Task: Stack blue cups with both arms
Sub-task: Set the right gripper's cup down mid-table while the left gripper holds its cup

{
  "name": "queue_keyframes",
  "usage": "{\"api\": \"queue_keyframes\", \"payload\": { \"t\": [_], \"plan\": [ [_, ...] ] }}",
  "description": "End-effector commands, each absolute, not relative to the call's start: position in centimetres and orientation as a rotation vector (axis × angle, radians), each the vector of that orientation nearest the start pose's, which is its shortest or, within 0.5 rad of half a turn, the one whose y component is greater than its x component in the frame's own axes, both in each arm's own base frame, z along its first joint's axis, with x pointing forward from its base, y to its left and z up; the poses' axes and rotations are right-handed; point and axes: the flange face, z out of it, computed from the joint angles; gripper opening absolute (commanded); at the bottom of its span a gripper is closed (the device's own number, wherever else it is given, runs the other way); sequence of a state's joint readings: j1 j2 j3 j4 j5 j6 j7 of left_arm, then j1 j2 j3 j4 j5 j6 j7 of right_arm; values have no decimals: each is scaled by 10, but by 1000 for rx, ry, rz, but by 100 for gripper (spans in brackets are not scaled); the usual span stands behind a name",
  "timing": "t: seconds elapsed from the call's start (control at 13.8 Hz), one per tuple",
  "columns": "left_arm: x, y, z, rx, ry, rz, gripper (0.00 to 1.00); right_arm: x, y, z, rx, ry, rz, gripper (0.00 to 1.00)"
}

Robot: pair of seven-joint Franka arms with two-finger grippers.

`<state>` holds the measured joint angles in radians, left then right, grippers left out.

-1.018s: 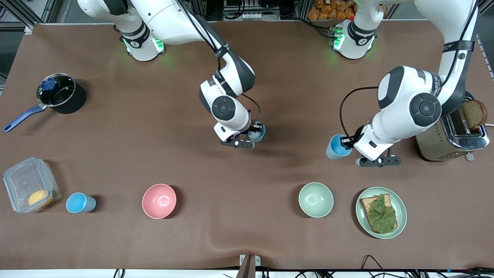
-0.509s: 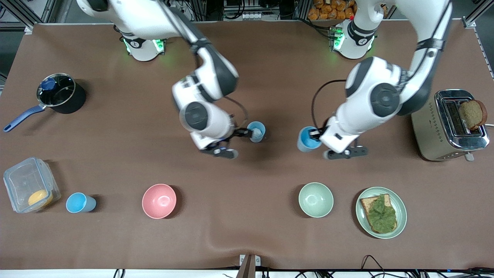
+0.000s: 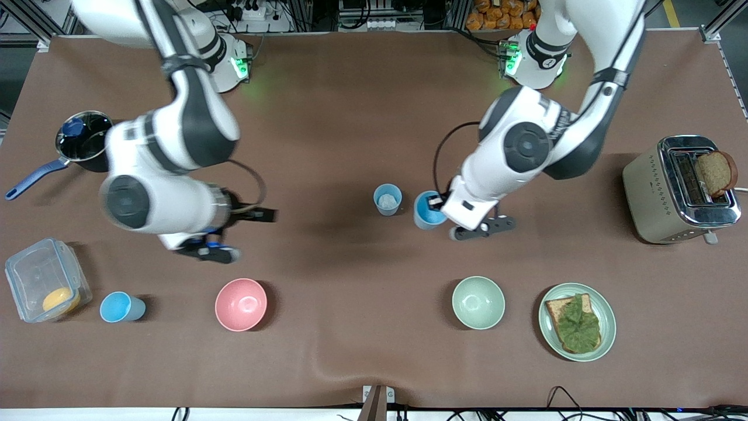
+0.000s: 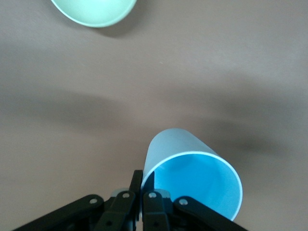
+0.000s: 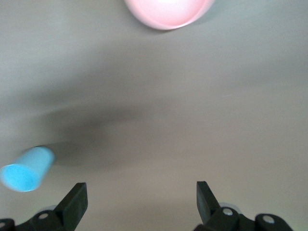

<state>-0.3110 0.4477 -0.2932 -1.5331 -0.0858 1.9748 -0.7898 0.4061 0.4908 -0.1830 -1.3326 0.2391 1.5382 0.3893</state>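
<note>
No writing can be read. A sky-blue cup point(image 3: 428, 211) is gripped by the left gripper point(image 3: 439, 203) beside the pale cup point(image 3: 387, 199); the right gripper point(image 5: 140, 198) is spread wide, empty.

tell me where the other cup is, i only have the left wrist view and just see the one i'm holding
Observer: The pale cup stands upright mid-table, close beside the held cup, on the side toward the right arm's end.
Operator: is the right gripper on it
Observer: No. The right gripper is open and holds nothing. It is over bare table between the pan and the pink bowl.
Operator: any other blue cup around
Observer: Yes, a third cup stands beside the clear box at the right arm's end.
</note>
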Motion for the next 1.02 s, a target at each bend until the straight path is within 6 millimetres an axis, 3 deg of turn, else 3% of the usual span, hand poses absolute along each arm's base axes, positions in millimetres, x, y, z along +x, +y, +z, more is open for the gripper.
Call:
{"api": "queue_keyframes", "payload": {
  "t": [0.0,0.15,0.29,0.44,0.58,0.73,0.95],
  "plan": [
    [567,-404,403,-3277,-471,210,0,639,132,449,-3060,126,508,100],
    [551,-426,397,-3243,-562,221,0,640,77,466,-3057,97,484,100],
    [542,-436,391,-3205,-638,197,0,631,36,486,-3084,131,438,100],
    [526,-455,378,-3187,-702,207,0,613,2,511,-3104,185,322,100],
    [516,-460,354,-3160,-731,215,0,587,-28,530,-3090,173,233,100],
    [508,-456,336,-3117,-706,205,0,565,-40,553,-3106,158,151,100],
    [498,-457,321,-3087,-702,231,0,547,-46,576,-3160,148,179,100]
  ]
}}
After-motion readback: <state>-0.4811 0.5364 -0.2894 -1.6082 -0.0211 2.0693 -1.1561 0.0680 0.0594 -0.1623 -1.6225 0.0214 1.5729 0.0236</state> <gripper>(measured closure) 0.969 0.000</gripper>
